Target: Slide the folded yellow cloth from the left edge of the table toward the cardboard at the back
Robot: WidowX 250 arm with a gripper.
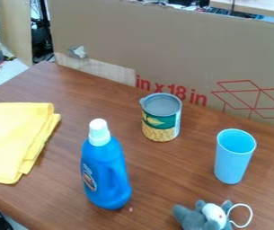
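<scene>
Cloth of bright yellow fabric, folded in layers, lies flat at the left of the brown wood-grain table, its left part cut off by the view's edge. Just to the right of it, apart from it, stands an upright blue plastic bottle with a white cap, a moulded handle on its right side and a label on its left. This bottle is the tall obstacle between the cloth and the things on the right. Farther back, near the middle, a metal can with a green and yellow label stands upright, a small tab sticking out at the left of its rim. To the right and nearer the camera is a light blue cup, upright with its mouth up, well apart from the bottle. At the bottom edge, in front of the cup and partly cut off, lies a grey and white plush toy with a white loop of cord at its right. Behind them all, a large brown cardboard panel with red printing stands like a wall along the table's far side, closing off the back. Whether the gripper is open or closed cannot be told.
</scene>
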